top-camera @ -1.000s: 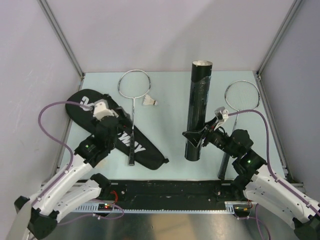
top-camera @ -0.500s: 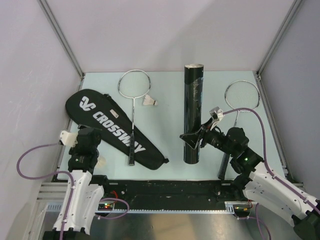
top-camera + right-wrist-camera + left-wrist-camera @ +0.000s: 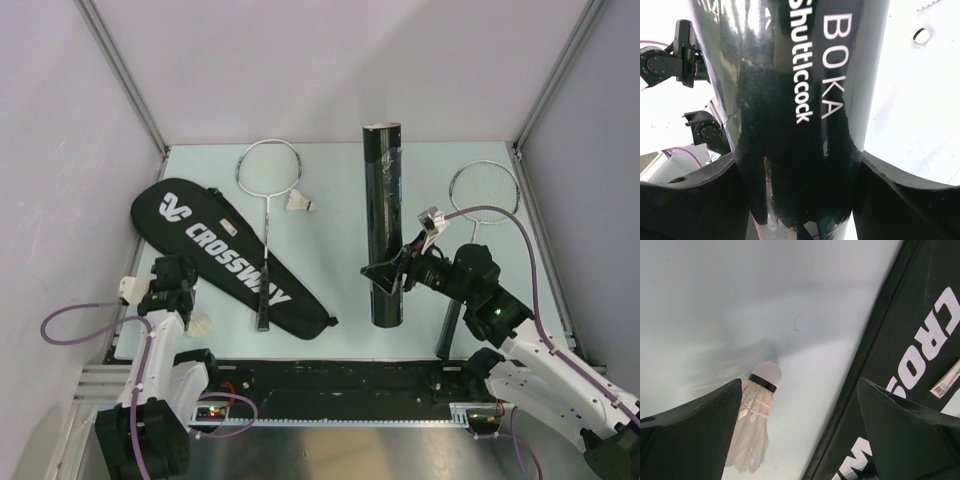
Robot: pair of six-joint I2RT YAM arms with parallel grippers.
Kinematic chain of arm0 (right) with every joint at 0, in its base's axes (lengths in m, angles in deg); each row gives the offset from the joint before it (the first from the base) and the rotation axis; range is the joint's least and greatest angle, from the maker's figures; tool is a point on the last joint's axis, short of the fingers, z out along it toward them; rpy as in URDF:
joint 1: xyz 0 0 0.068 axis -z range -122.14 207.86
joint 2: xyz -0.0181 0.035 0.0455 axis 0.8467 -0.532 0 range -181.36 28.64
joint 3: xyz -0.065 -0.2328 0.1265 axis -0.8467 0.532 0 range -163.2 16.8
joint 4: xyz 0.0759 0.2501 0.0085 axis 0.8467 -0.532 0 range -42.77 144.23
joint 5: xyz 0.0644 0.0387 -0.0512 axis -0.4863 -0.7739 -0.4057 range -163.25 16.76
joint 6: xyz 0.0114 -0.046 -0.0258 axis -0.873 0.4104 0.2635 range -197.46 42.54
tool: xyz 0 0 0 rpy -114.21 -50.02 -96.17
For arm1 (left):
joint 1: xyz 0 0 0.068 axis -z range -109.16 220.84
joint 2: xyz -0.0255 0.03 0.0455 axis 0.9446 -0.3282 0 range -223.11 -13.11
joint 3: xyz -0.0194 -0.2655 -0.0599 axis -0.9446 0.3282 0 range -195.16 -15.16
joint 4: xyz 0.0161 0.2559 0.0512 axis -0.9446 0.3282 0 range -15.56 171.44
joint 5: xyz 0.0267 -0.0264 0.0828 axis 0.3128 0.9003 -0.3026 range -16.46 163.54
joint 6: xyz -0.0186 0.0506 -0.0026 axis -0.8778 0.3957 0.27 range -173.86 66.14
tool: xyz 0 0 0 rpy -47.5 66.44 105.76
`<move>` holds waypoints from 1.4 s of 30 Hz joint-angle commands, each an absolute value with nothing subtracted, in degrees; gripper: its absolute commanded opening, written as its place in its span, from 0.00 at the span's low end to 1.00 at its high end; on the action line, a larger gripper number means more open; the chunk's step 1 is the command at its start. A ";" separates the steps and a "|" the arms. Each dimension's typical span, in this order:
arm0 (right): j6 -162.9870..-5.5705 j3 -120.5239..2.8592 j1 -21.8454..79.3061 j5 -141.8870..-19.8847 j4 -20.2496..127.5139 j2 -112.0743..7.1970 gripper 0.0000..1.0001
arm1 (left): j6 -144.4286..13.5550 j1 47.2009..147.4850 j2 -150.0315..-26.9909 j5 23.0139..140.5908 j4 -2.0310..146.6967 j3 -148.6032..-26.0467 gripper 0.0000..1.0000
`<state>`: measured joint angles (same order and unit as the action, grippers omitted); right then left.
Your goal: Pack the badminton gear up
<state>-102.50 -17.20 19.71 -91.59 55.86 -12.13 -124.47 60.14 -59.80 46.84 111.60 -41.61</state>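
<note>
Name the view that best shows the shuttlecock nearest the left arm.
Left wrist: the shuttlecock lies close up, its cork, black band and feathers plain, by the open left tool. Top external shows only a small white speck. Right wrist shows none of it; the tube fills it.

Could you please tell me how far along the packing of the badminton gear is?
Done: nothing is visibly packed yet. In hand: the right gripper grips the long black cylindrical tube; the left gripper hangs open over a white feather shuttlecock. Left: that shuttlecock, a second shuttlecock, the silver-framed racket whose handle lies on the black white-lettered racket bag, and the other racket.
</note>
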 commanded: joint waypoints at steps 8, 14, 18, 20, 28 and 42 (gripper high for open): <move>-102.31 -24.23 20.50 -90.11 54.65 -10.62 0.32 | -131.20 59.19 -59.07 43.18 114.25 -43.08 1.00; -101.84 -24.42 20.46 -89.47 54.49 -11.25 0.32 | -127.56 59.15 -57.56 43.33 115.72 -44.97 1.00; -100.62 -24.17 20.46 -89.20 52.74 -11.62 0.32 | -125.96 59.15 -57.42 42.86 115.67 -44.68 1.00; -100.04 -23.76 20.43 -89.65 52.89 -11.35 0.32 | -125.54 59.18 -58.11 42.45 115.64 -44.69 1.00; -97.02 -22.08 21.16 -90.29 53.20 -9.06 0.34 | -121.35 59.16 -60.12 43.11 111.09 -44.65 1.00; -93.99 -20.92 26.15 -96.94 52.54 -6.61 0.36 | -110.62 59.96 -63.69 56.63 88.79 -40.73 1.00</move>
<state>-96.18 -20.50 25.19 -94.33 49.28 -8.70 -116.31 59.77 -61.86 50.41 99.47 -40.54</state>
